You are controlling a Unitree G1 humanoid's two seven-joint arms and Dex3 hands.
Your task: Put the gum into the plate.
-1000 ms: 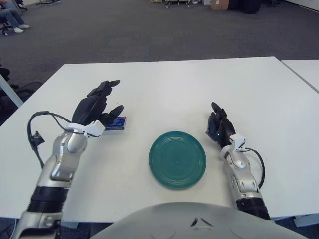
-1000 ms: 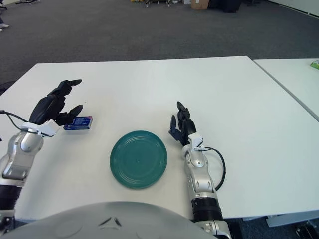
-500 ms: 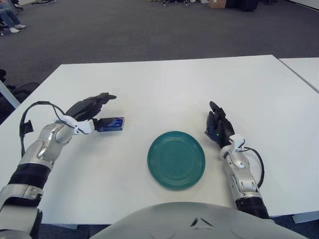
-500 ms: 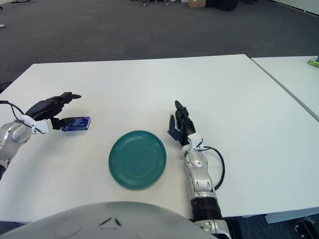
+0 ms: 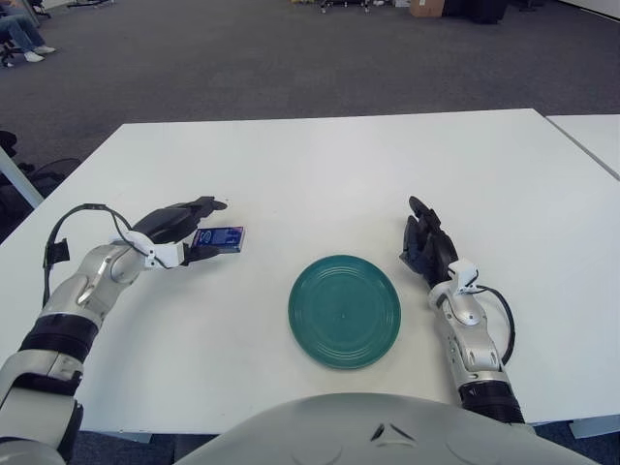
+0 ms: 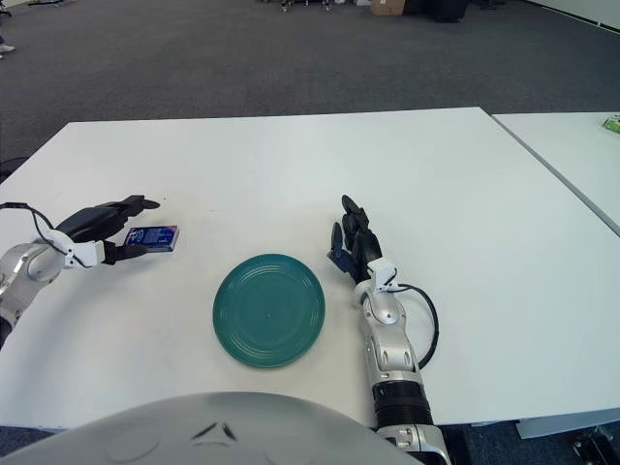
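The left hand (image 5: pixel 179 232) lies low on the worktop (image 5: pixel 320 165) with fingers spread around the gum pack's (image 5: pixel 219 237) near end, apparently readying a grasp, while the right hand (image 5: pixel 426 252) rests open beside the plate (image 5: pixel 344 310).

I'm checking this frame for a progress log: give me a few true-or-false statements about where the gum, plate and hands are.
1. The gum lies in the plate. False: it is on the table, left of the plate.
2. The left hand is at the gum, fingers spread around it. True.
3. The plate holds nothing. True.
4. The right hand is over the plate. False: it rests on the table right of the plate.
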